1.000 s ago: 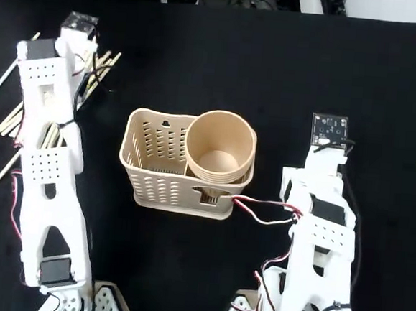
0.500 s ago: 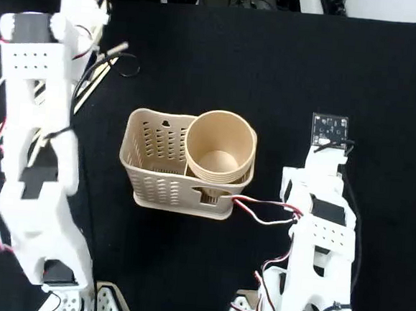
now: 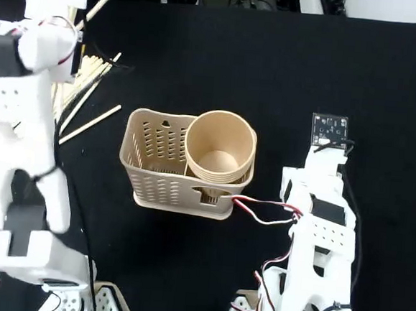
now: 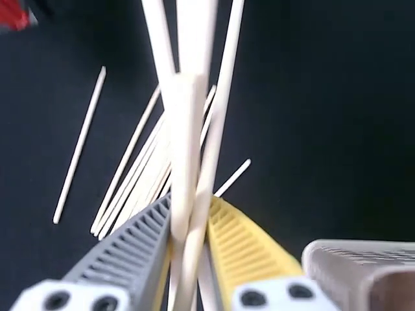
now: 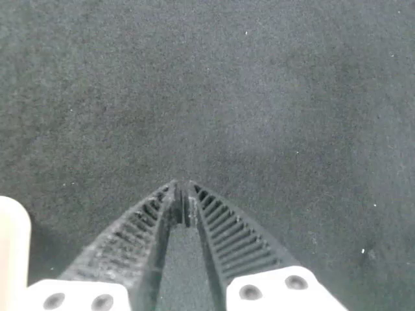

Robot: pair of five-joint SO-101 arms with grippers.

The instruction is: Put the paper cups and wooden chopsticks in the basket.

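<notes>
My left gripper (image 4: 189, 217) is shut on a bundle of wooden chopsticks (image 4: 188, 123), lifted above the black table at the far left. In the high view the left arm (image 3: 27, 76) stands raised over the loose chopsticks (image 3: 83, 92), and one held stick (image 3: 97, 6) pokes out past its top. The beige basket (image 3: 148, 183) sits mid-table with stacked paper cups (image 3: 219, 153) in its right half. My right gripper (image 5: 181, 194) is shut on nothing, resting low over bare cloth right of the basket.
Several loose chopsticks (image 4: 133, 175) lie fanned on the cloth below the left gripper, one stick (image 4: 81, 139) lying apart. A red and white cable (image 3: 261, 211) runs from the right arm (image 3: 321, 229) toward the basket. Cables and equipment line the far table edge.
The left arm has lifted up and back from the chopstick pile, carrying a bundle of sticks. The sticks left on the table have shifted and spread. The right arm has not moved.
</notes>
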